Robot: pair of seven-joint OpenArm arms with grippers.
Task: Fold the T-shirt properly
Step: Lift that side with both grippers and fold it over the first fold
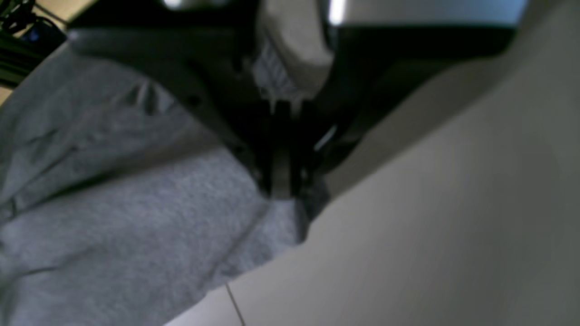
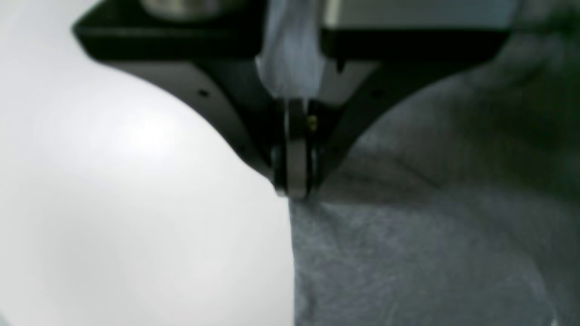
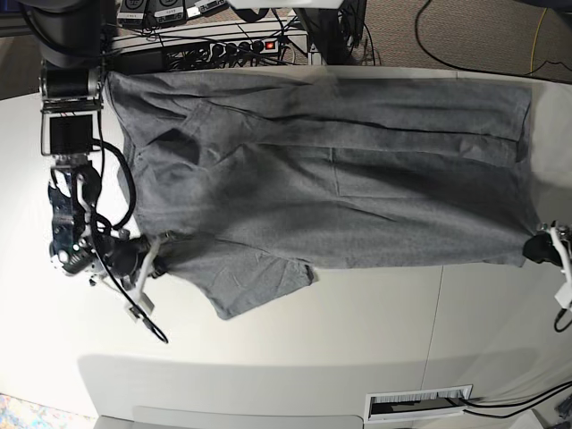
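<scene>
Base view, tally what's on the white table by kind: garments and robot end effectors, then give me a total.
T-shirt: 1, grey
End effectors: 2, the left end effector and the right end effector, each shut on a T-shirt edge
Total: 3

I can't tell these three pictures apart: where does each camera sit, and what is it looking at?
Left wrist: on the left arm, looking down its shut left end effector pinching the T-shirt.
Right wrist: on the right arm, looking down the right end effector shut at a T-shirt edge.
Base: overhead, whole T-shirt, table, both arms.
Shared: the T-shirt.
</scene>
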